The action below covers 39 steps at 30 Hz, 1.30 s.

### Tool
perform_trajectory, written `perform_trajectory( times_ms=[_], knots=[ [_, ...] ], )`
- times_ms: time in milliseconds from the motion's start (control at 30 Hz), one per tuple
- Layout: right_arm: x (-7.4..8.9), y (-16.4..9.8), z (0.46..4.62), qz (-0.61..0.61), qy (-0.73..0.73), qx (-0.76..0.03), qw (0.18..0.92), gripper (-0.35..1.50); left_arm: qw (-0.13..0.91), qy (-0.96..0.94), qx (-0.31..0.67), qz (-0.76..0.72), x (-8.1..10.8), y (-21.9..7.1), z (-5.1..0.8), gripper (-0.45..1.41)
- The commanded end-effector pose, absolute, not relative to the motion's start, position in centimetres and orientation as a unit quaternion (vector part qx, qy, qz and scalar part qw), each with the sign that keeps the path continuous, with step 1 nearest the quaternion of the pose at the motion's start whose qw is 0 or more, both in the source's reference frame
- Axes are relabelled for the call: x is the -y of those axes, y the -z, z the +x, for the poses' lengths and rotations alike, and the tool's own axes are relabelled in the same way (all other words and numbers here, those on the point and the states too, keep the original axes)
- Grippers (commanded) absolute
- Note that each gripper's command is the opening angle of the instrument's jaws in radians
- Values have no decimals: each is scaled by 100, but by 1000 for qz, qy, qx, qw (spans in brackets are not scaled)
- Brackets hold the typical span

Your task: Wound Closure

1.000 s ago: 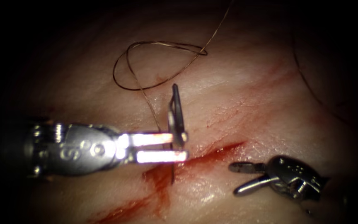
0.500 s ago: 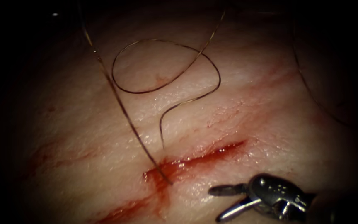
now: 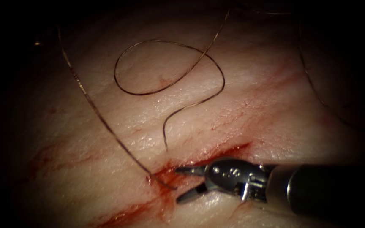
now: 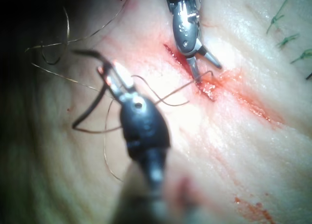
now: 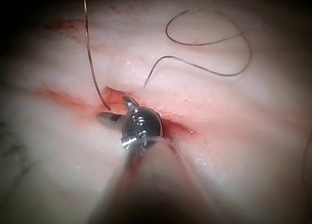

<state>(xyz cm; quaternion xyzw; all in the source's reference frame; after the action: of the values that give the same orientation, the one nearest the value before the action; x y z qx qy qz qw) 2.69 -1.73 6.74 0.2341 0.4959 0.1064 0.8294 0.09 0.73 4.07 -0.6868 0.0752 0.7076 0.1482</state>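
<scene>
The cut (image 3: 227, 152) runs slantwise across the tissue (image 3: 254, 105), wet with red fluid. My right tool (image 3: 178, 184) lies over the cut with its jaws open and holds nothing; its tips sit right beside the spot where the thread (image 3: 102, 120) comes out of the tissue. That strand rises up and to the left. A slack loop (image 3: 170, 42) of it lies above the cut, its lower end (image 3: 166, 145) going into the tissue near the cut. My left tool (image 4: 109, 70) is shut on the dark curved needle (image 4: 87, 109) near mid-curve, lifted off the tissue. My right tool (image 5: 111, 108) straddles the thread's exit.
Red fluid (image 3: 161, 198) smears below and to the left of the cut. Another dark strand (image 3: 313, 86) curves down the tissue's far right side. Several short cut ends of thread (image 4: 287, 38) stand on the tissue away from the cut.
My left tool drew the needle out at the cut and carried it up and left out of the endoscope view, pulling thread through. My right tool moved left onto the cut.
</scene>
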Motion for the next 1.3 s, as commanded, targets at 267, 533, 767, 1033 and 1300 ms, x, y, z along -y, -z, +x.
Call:
perform_trajectory(
  times_ms=[267, 533, 767, 1033, 1300],
  knots=[
    [192, -686, 289, 258, -90, -501, 821, 77, 155, -710, -75, -683, -63, -434, -5, -45],
    [191, -684, 271, 274, -70, -465, 839, -35, 154, -711, -74, -682, -61, -440, -10, -45],
    [197, -632, 237, 277, -70, -461, 840, -35, 150, -711, -73, -683, -61, -454, -8, -45],
    [231, -539, 206, 298, -57, -452, 839, -35, 150, -714, -67, -681, -59, -481, -11, -45],
    [260, -429, 207, 322, -60, -454, 829, -35, 143, -717, -60, -680, -28, -498, -22, -45]
  ],
)
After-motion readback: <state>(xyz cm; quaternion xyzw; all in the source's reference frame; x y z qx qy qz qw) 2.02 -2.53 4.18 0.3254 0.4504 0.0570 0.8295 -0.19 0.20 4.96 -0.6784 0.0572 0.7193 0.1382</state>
